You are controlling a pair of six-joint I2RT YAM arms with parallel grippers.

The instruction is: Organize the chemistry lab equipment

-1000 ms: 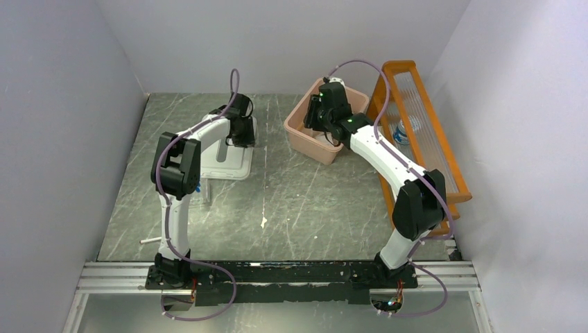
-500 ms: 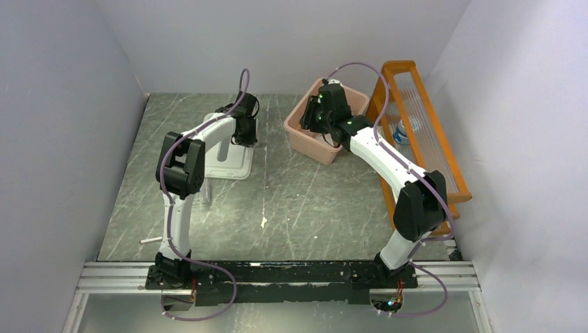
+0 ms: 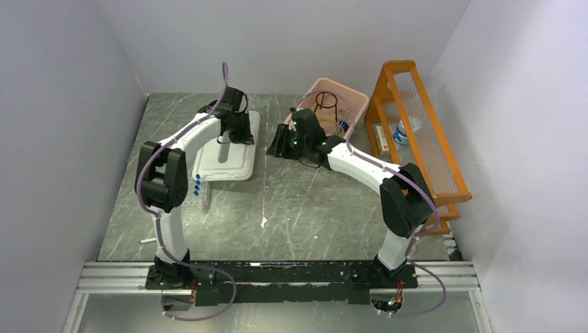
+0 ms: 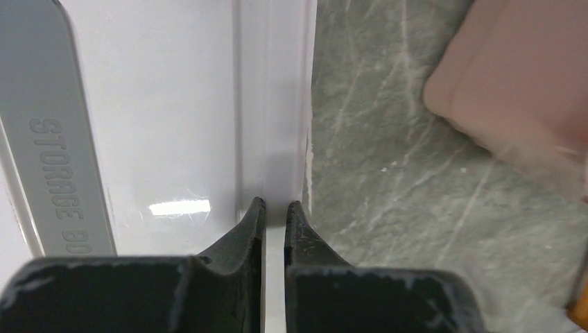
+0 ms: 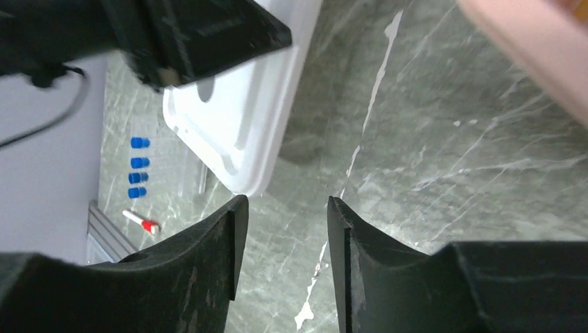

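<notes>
My left gripper [image 3: 238,132] [image 4: 274,206] is shut on the right rim of a white storage-box lid [image 3: 223,156] [image 4: 173,104] that is raised off the table on that side. My right gripper [image 3: 278,146] [image 5: 284,201] is open and empty, over the bare table between the lid [image 5: 243,132] and the pink bin [image 3: 303,114]. A black wire ring [image 3: 326,102] and amber pieces [image 3: 341,127] lie in the bin. Several blue-capped clear tubes [image 3: 199,186] [image 5: 138,168] lie at the lid's near-left corner.
An orange wooden shelf [image 3: 416,132] stands along the right wall. A red-capped white marker [image 3: 149,241] [image 5: 141,222] lies near the front left. The pink bin's corner shows in the left wrist view [image 4: 520,83] and in the right wrist view [image 5: 541,41].
My right arm has come out of the pink bin and swung left and down over the table. My left gripper has closed on the lid's rim and lifted it, uncovering the blue-capped tubes.
</notes>
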